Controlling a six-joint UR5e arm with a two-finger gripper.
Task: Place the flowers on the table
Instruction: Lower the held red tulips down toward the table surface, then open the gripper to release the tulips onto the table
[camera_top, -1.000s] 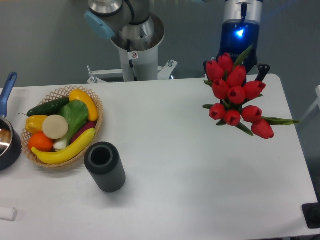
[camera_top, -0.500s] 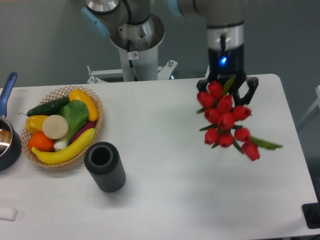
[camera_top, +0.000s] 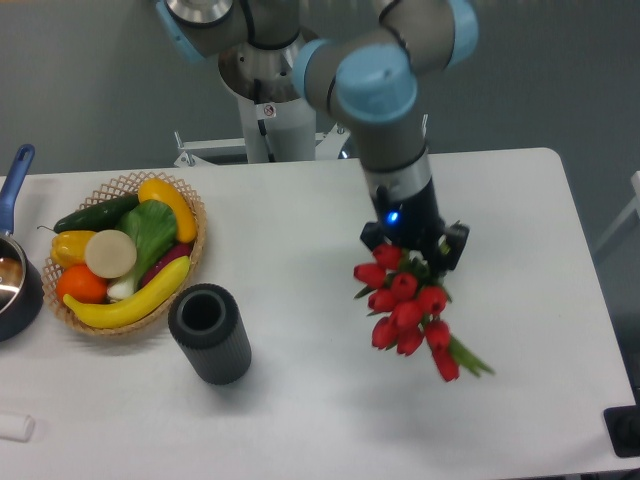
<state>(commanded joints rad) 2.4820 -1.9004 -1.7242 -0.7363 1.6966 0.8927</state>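
The flowers (camera_top: 408, 310), a bunch of red tulips with green leaves, hang above the right-centre of the white table (camera_top: 300, 410). Their heads point toward the camera and down to the right. My gripper (camera_top: 413, 252) is shut on the stems right behind the heads, with its dark fingers on either side of the bunch. The stems themselves are hidden under the wrist and the blooms. The lowest tulip does not touch the tabletop.
A dark ribbed cylinder vase (camera_top: 209, 333) stands upright left of centre. A wicker basket (camera_top: 125, 250) of fruit and vegetables sits at the left, with a blue-handled pot (camera_top: 14, 270) at the left edge. A small white object (camera_top: 15, 427) lies at the front left corner.
The arm has swung from the back right corner toward the middle of the table and lowered, carrying the flowers down and to the left.
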